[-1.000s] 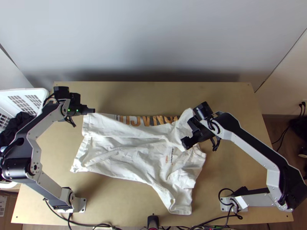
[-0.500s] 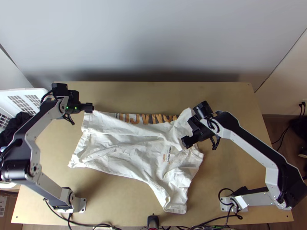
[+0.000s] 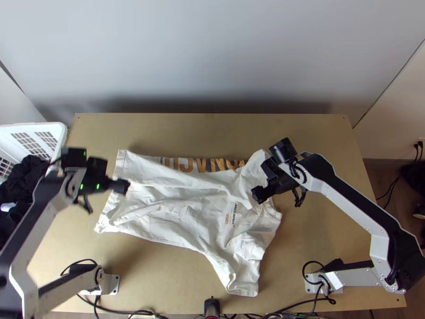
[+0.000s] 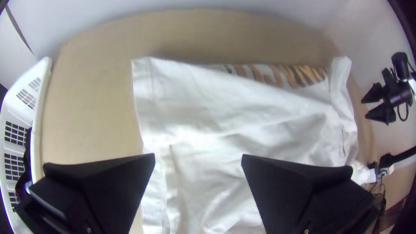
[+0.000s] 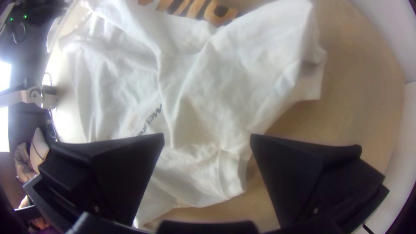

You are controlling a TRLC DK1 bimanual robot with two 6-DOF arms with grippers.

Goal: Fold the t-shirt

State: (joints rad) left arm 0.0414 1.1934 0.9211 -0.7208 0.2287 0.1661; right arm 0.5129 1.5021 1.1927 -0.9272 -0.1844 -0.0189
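T-shirt (image 3: 186, 212) lies unevenly spread, creased, at ctr. of tbl. (image 3: 212, 133). L gripper (image 3: 125, 186) L of tbl. ctr., fingers apart, empty. R gripper (image 3: 258, 194) R of tbl. ctr., likewise open, empty.

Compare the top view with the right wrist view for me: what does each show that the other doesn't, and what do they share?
Top view: the right arm's silver-grey base on the table's near right side, and black plugs at the wall on the far right.

Right wrist view: a pale, rounded thing beyond the table, and a close look at the right gripper's two flat black fingers, spread apart.

Both: the wrinkled white cloth t-shirt with big gold letters, the light wooden table, and the left arm's silver-grey base.
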